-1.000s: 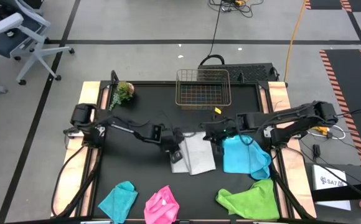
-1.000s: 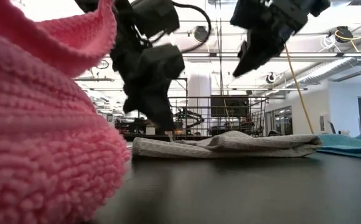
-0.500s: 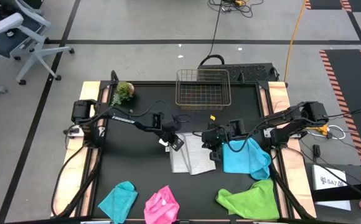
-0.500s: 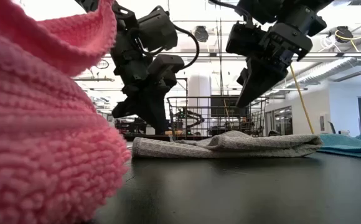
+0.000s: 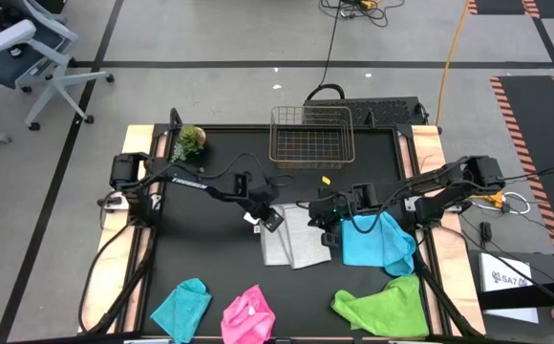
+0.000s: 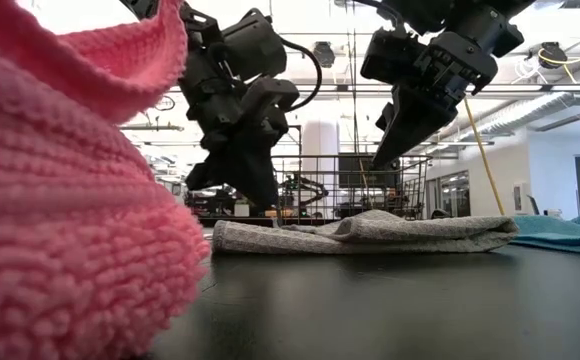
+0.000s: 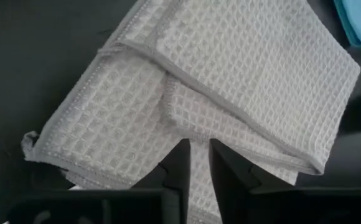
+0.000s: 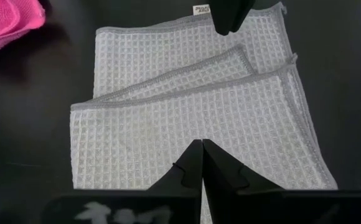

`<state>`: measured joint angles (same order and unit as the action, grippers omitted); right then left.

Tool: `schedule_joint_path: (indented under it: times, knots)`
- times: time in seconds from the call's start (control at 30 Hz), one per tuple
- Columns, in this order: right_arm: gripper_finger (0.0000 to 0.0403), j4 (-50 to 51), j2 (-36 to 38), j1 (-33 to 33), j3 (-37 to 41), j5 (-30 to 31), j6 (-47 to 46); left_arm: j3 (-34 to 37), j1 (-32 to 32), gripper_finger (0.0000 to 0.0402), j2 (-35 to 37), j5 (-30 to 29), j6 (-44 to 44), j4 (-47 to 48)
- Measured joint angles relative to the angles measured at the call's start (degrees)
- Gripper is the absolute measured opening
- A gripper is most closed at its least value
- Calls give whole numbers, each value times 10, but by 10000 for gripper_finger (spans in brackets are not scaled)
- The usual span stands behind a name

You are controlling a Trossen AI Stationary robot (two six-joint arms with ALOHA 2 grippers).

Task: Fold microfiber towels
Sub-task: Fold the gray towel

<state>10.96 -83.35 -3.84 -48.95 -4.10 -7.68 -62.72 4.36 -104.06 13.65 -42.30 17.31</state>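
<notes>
My left gripper (image 5: 270, 221) hangs just above the far-left corner of the white waffle-weave microfiber towel (image 5: 295, 238), fingers (image 7: 179, 163) a narrow slot apart w/ nothing between them; in the left wrist view only cloth shows below. My right gripper (image 5: 329, 229) is pinched closed on nothing, poised over the towel's right edge, next to the sky-blue microfiber towel (image 5: 376, 239).

The white towel lies folded, mid-counter (image 5: 210, 263), layers overlapping w/ one hemmed edge slanting across the top. My read: the fold is laid and the step now is tidying or the next fold. To do it well: spread the left fingers wider before going down, come straight down on the corner hem, take all layers at once, not just the top flap. Right side should pin or pinch the opposite edge at matching height so the cloth doesn't skew. Move both together & low; a drag could undo the overlap.

Pose: left arm reaches in from the counter's left edge, elbow bent, wrist tipped down. Right arm stretches in from the right, forearm low across the blue towel, wrist angled down and inward.

Teal (image 5: 181, 306), hot pink (image 5: 248, 315) & lime green (image 5: 387, 308) towels sit crumpled along the near edge, well apart from the grippers.
</notes>
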Motion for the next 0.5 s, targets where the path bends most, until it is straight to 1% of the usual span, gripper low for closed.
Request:
schedule_joint_path:
  times: [0.27, 0.5]
  knots:
    - [0, -1, 0, 0, 0, 0, -3, 0, 0, 117, -18, -1, -3, -9]
    - [0, -6, 0, 0, 0, 0, -6, -1, 0, 140, -47, 1, -17, -30]
